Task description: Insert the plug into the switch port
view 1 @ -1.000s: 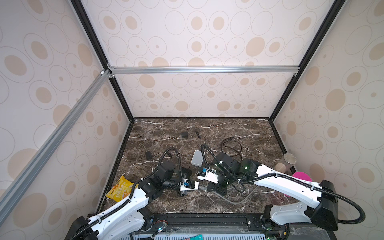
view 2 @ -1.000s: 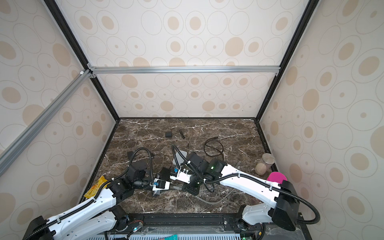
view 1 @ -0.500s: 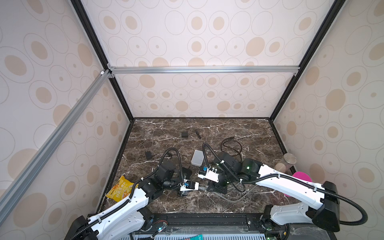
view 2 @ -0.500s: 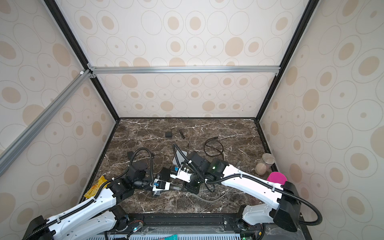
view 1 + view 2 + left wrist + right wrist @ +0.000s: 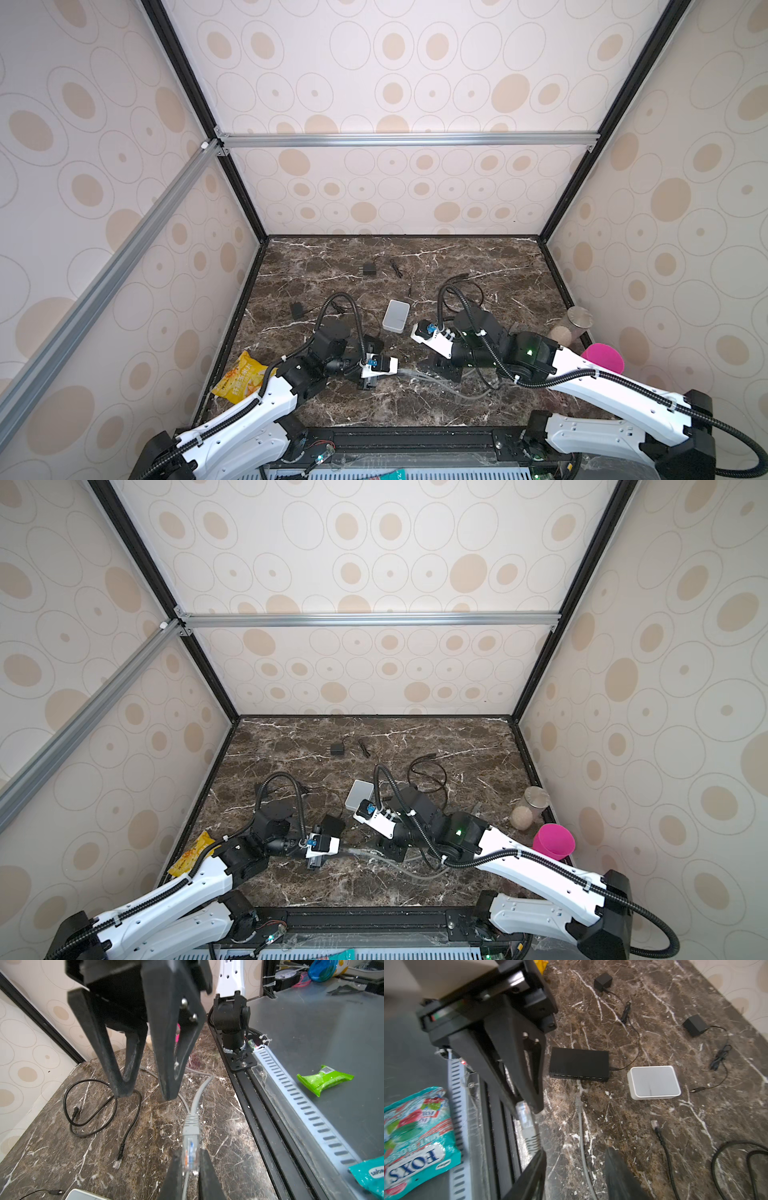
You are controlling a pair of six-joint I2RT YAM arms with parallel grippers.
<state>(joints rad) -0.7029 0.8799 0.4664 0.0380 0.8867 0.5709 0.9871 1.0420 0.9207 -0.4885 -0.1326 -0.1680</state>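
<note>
1. The left gripper (image 5: pixel 190 1153) is clenched on the plug (image 5: pixel 189 1145). This is a clear network plug with a grey boot, pinched from both sides between the fingertips.
2. Its grey cable (image 5: pixel 198 1095) runs away from the fingers and curves across the marble table (image 5: pixel 62 1147).
3. The switch (image 5: pixel 579 1061) is a flat black box lying on the table, and its row of ports faces the right wrist camera.
4. The held plug is apart from the switch, off one end of the port row, and sits in no port.
5. The right gripper (image 5: pixel 145 1095) is released. Its two fingers stand spread with nothing between them, tips pointing down at the table on the port side of the switch.
6. A second plug (image 5: pixel 578 1102), also grey-booted, lies on the table just in front of the switch's port row. It appears to stop short of the ports.
7. A white box (image 5: pixel 654 1082) sits just beside the switch, at the end where a thin black lead enters it.
8. A black cable (image 5: pixel 660 1136) with a clear tip lies on the port side of the switch, well apart from it.
9. A power adapter (image 5: pixel 603 980) and a second adapter (image 5: pixel 694 1025) lie behind the switch, well apart from it.
</note>
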